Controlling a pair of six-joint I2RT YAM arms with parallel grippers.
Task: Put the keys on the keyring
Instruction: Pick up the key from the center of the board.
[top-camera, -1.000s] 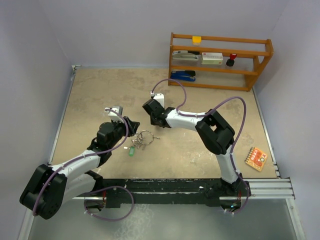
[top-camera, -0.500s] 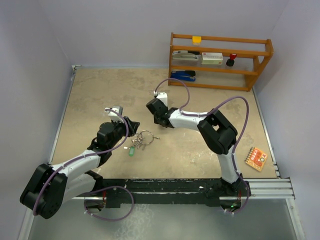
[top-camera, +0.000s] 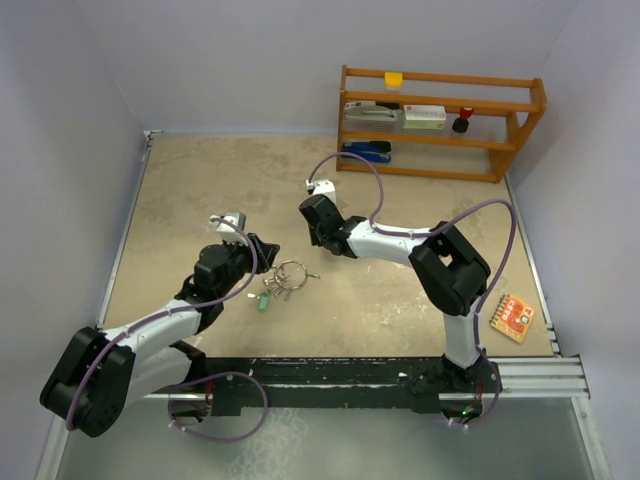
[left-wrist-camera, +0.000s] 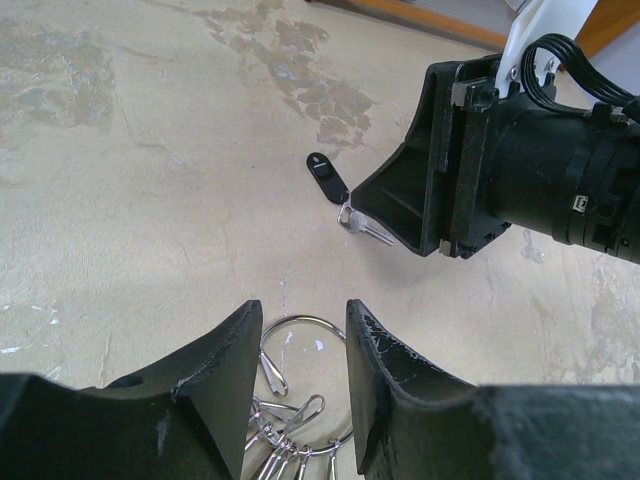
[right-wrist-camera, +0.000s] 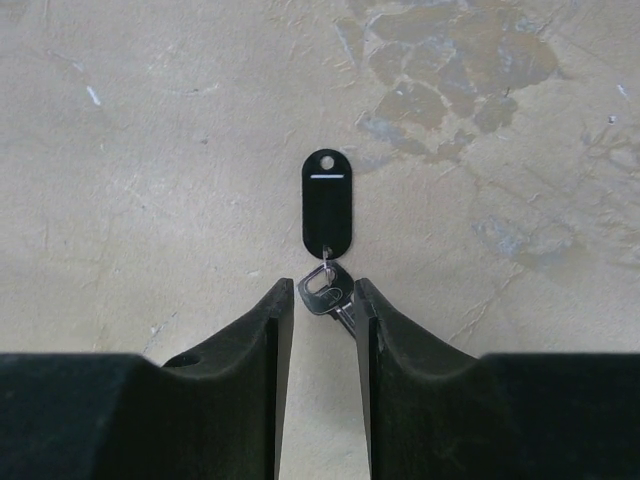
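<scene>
The keyring (left-wrist-camera: 301, 317) lies flat on the table below my left gripper (left-wrist-camera: 303, 308), which is partly open. Several silver keys (left-wrist-camera: 278, 440) hang from its near side on small clips. One has a green head (top-camera: 262, 303). A separate silver key (right-wrist-camera: 322, 293) with a black oval tag (right-wrist-camera: 326, 208) lies on the table behind the keyring. My right gripper (right-wrist-camera: 325, 290) stands open over it. The key's head sits between the fingertips, against the right one, with a gap to the left one.
A wooden shelf (top-camera: 440, 120) with a stapler and small items stands at the back right. An orange card (top-camera: 512, 317) lies near the right edge. The tabletop (top-camera: 200, 190) is beige and mottled. Walls close in on the left, back and right.
My right gripper's jaws have widened around the tagged key, and the right arm has shifted a little to the right. The left arm and the keyring have not moved.
</scene>
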